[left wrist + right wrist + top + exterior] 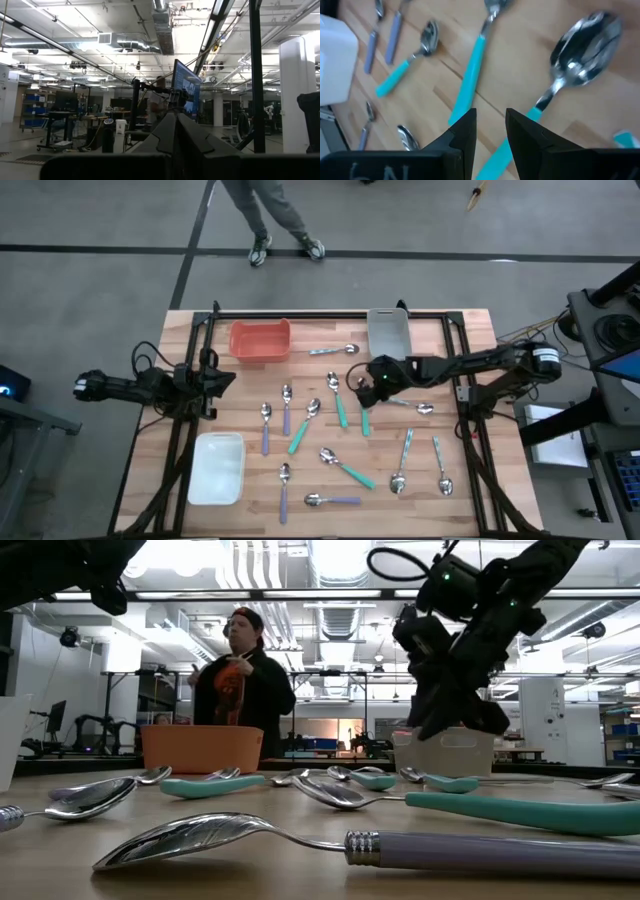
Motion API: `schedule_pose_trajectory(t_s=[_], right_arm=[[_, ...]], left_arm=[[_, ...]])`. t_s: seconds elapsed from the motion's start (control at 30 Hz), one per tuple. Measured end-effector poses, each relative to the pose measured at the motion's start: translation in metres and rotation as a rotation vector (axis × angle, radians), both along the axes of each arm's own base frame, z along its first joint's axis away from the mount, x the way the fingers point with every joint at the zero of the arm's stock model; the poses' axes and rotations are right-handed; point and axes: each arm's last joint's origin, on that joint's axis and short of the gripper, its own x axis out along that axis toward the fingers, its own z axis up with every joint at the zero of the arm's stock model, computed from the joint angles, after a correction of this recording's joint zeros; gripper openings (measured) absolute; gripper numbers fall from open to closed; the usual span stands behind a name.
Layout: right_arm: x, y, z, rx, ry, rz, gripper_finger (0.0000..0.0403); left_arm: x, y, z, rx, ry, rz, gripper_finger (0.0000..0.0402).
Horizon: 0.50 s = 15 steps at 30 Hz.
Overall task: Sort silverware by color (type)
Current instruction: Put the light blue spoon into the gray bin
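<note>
Small spoons with metal bowls lie flat and scattered on the wooden table. Their handles are teal, purple or pale blue. My right gripper hangs open above the table's middle, tilted down over two teal spoons. In its wrist view the fingers stand slightly apart. One teal spoon runs under one finger and another teal handle lies just beyond; nothing is between the fingers. My left gripper is shut and raised at the table's left edge.
An orange tray and a grey tray stand at the far edge, a white tray at the near left. A person stands beyond the table's far edge. A dark frame borders the table's left, right and far sides.
</note>
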Motion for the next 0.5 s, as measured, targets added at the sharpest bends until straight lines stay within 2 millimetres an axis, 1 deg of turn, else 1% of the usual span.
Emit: schedule_pose_trajectory(t_s=[0.1, 0.3, 0.4, 0.5], right_arm=[[0.008, 0.003, -0.004, 0.008, 0.028, 0.015, 0.0095], [0.029, 0.005, -0.003, 0.016, 0.084, 0.027, 0.0095], [0.038, 0.003, -0.003, 0.004, 0.182, 0.026, 0.0095], [0.043, 0.001, -0.002, -0.015, 0.339, 0.012, 0.0095]], left_arm=[[0.000, 0.000, 0.000, 0.000, 0.000, 0.000, 0.0000], [0.000, 0.000, 0.000, 0.000, 0.000, 0.000, 0.0000], [0.000, 0.000, 0.000, 0.000, 0.000, 0.000, 0.0000], [0.000, 0.000, 0.000, 0.000, 0.000, 0.000, 0.0000]])
